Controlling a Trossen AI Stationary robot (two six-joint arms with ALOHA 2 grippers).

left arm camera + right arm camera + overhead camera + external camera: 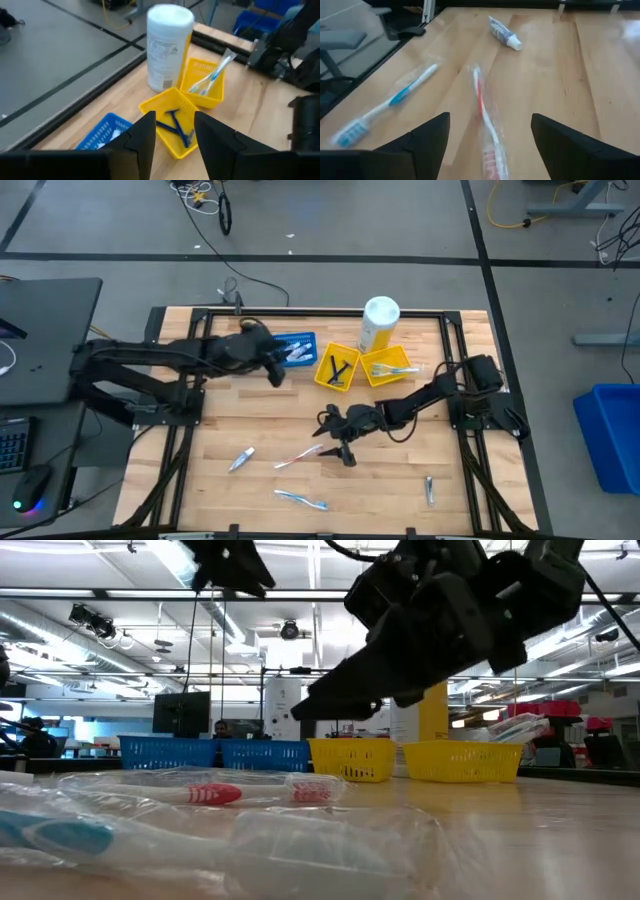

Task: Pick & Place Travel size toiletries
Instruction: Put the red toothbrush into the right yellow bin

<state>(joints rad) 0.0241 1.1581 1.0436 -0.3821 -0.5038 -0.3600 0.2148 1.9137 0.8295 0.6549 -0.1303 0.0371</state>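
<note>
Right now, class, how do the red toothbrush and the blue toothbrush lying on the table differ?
The red toothbrush has a red and white handle; the blue toothbrush has a blue and white one. The red toothbrush lies directly ahead of the open right gripper; the blue toothbrush lies off to one side. Both are wrapped in clear plastic and lie flat on the wooden table, outside the trays.
</note>
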